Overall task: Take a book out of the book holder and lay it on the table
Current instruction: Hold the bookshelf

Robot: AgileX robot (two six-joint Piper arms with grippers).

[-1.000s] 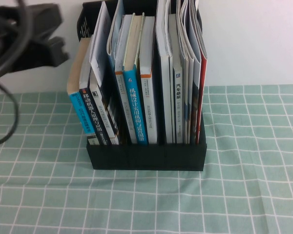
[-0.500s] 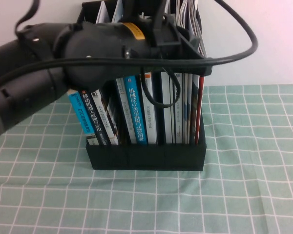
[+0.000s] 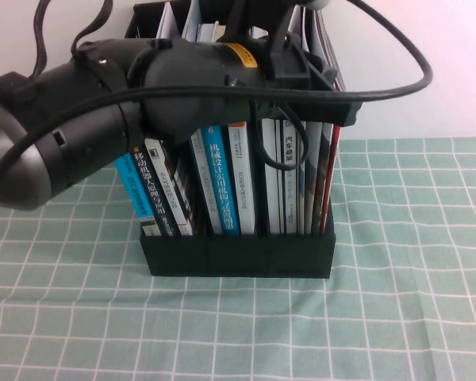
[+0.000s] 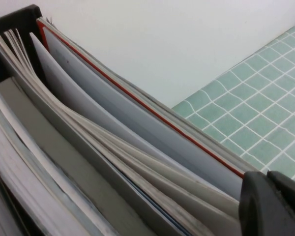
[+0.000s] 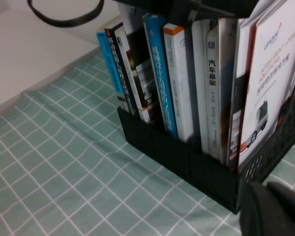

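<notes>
Left arm (image 3: 143, 95) reached across the top of the book holder (image 3: 236, 255), which sat on the table (image 3: 397, 317). Left gripper (image 4: 273, 204) hung over the holder's right end, just beside the top edge of the book (image 4: 137, 98); couldn't tell how wide it was. Book stood upright, rightmost in the holder, red edge showing (image 3: 330, 178), white cover with truck picture facing outward (image 5: 268, 88). Right gripper (image 5: 273, 209) was high near the holder's right front corner; width couldn't be told either
</notes>
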